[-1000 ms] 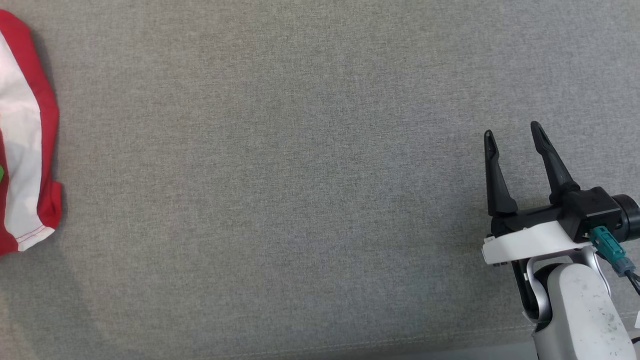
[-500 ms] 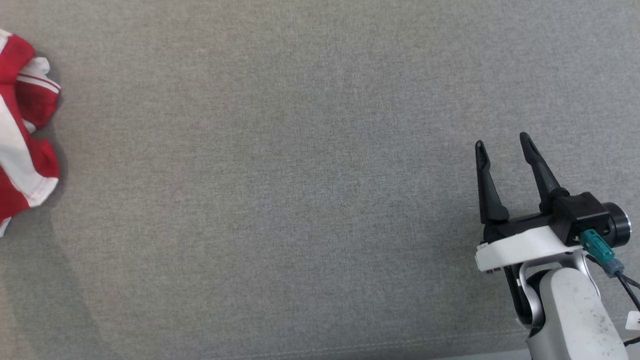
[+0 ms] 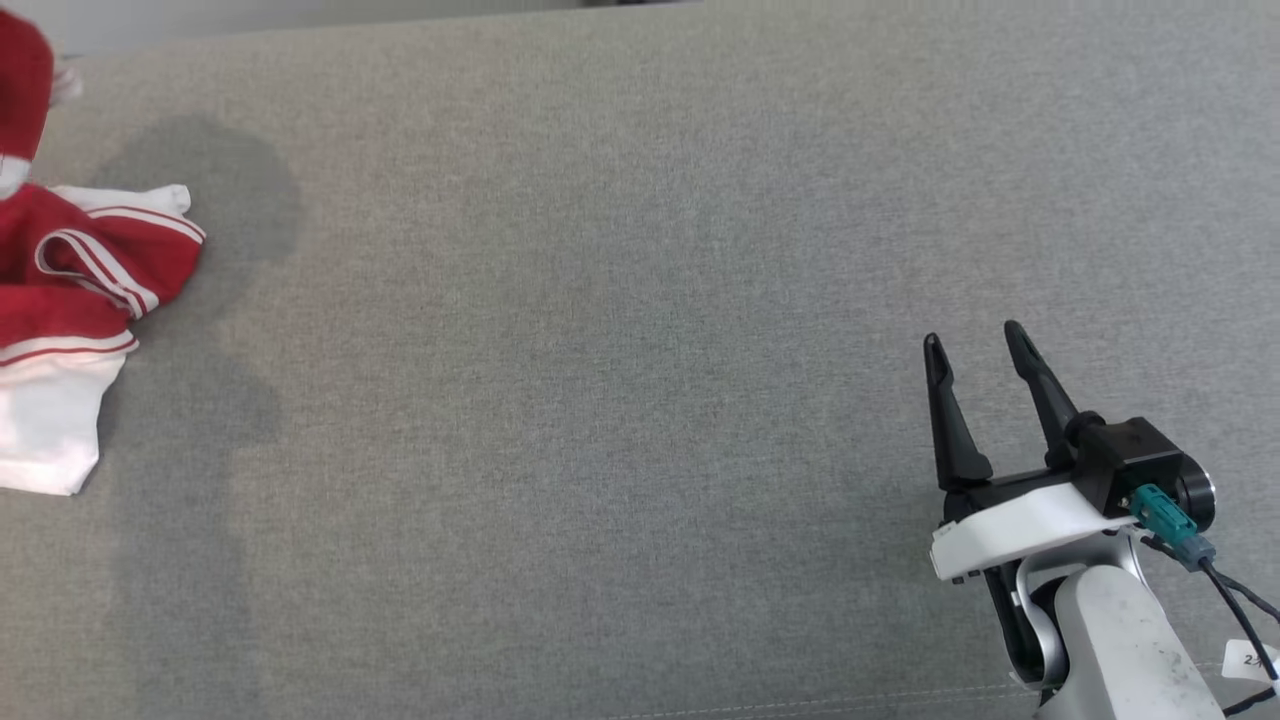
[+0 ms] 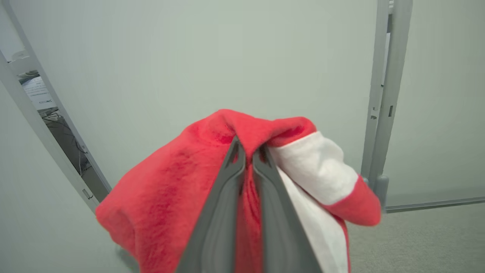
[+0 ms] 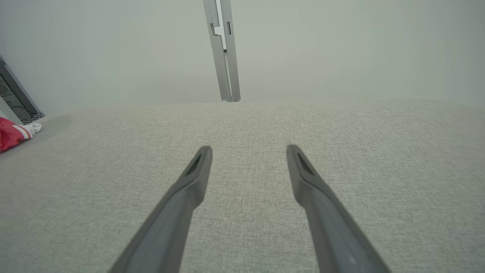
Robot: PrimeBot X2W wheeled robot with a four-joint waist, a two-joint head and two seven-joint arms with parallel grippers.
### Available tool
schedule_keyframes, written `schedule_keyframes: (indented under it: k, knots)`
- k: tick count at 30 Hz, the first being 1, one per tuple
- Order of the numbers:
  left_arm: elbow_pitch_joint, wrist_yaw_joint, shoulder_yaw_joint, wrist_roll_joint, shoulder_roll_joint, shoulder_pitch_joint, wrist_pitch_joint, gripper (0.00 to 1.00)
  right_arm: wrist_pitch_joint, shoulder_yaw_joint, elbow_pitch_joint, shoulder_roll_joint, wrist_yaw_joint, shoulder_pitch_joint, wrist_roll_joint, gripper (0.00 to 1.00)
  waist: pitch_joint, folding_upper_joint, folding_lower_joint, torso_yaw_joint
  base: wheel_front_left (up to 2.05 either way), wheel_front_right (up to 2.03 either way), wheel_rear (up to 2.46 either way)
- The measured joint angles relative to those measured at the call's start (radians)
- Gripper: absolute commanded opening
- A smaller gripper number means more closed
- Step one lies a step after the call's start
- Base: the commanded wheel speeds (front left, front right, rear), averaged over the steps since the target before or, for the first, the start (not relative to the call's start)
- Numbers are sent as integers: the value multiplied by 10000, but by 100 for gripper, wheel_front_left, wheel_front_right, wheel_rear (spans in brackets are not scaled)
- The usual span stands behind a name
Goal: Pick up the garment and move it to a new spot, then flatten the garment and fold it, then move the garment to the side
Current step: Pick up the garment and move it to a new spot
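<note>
"What changed in that last second?"

"The left gripper (image 4: 248, 147) closed. Its jaws had stood apart; now they were pinched tight on a fold of the red-and-white garment (image 4: 163, 197), which bulged over both fingers."

"Where was the garment?"

"Far to the left of the right gripper (image 3: 975, 342). It no longer lay flat: it was bunched, one end drawn up, the rest trailing on the grey surface (image 3: 600, 400)."

"And the right gripper itself?"

"Jaws wide apart, holding nothing."

"Meaning?"

"The pick-up looked secured. I judged that carrying it to a new spot was next."
</note>
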Motion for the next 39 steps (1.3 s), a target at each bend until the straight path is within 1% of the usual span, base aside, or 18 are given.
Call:
schedule_keyframes:
  k: [4,7,13,16,19,25,28,30,33,39]
  knots:
    - [-1342,58,-35,-54,-109,-273,288,0,-40,67,130,0,0,40,230,100,-310,0,0,-199,0,0,0]
    - [-2527,109,-73,-236,-387,-340,675,0,-46,63,59,-2,0,54,408,100,-433,0,0,-477,0,0,0]
    - [-4730,541,-466,-299,-790,-340,1580,0,-52,146,-29,-2,-2,203,723,100,-569,0,0,-1196,0,0,0]
    - [-5478,706,-732,-326,-1049,-262,1941,0,-52,209,-88,-4,-2,210,844,100,-602,0,0,-1586,0,0,0]
    - [-5898,857,-1014,-374,-1354,11,2148,0,-52,309,-128,-4,-2,224,1005,100,-613,0,0,-1974,0,0,0]
    - [-5963,1085,-1440,-706,-1988,1059,2180,0,-52,472,-198,-6,-2,257,1202,100,-591,0,0,-2690,0,0,0]
    - [-5789,1193,-1628,-742,-2176,1664,1956,0,-52,489,-244,-8,0,267,1246,100,-547,0,0,-2989,0,0,0]
    - [-5570,1227,-1662,-968,-2424,2143,1772,0,-52,489,-280,-8,-2,266,1266,100,-494,1,0,-3160,0,0,0]
    - [-5112,1239,-1810,-1152,-2706,2789,1452,0,-52,522,-305,-10,-2,266,1277,100,-372,1,0,-3314,0,0,0]
    - [-3703,1206,-2090,-1258,-3175,3746,784,0,-52,677,-332,-8,-2,260,1346,100,-122,1,0,-3493,0,0,0]
